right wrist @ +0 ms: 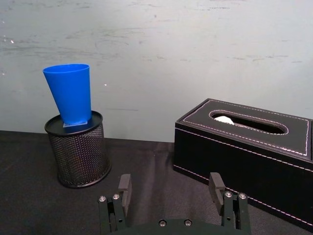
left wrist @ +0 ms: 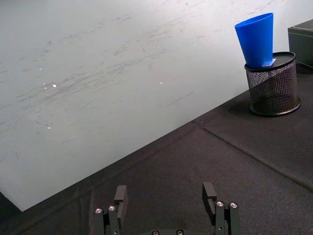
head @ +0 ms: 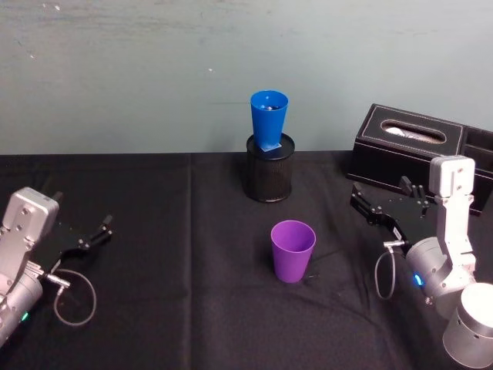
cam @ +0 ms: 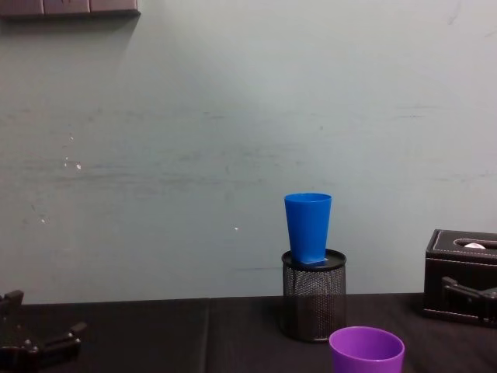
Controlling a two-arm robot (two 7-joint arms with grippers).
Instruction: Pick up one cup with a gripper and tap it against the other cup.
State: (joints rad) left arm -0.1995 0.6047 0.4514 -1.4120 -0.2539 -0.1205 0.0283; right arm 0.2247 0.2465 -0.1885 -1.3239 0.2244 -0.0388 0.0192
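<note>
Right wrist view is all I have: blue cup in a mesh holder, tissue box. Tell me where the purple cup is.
Observer: The purple cup stands upright on the black tablecloth, nearer the robot than the mesh holder.
Operator: Report which gripper is closer to it.
Observer: The right gripper, open, hovers to its right beside the tissue box.
Operator: Give me the left one.
Observer: The left gripper hovers open at the table's far left.
</note>
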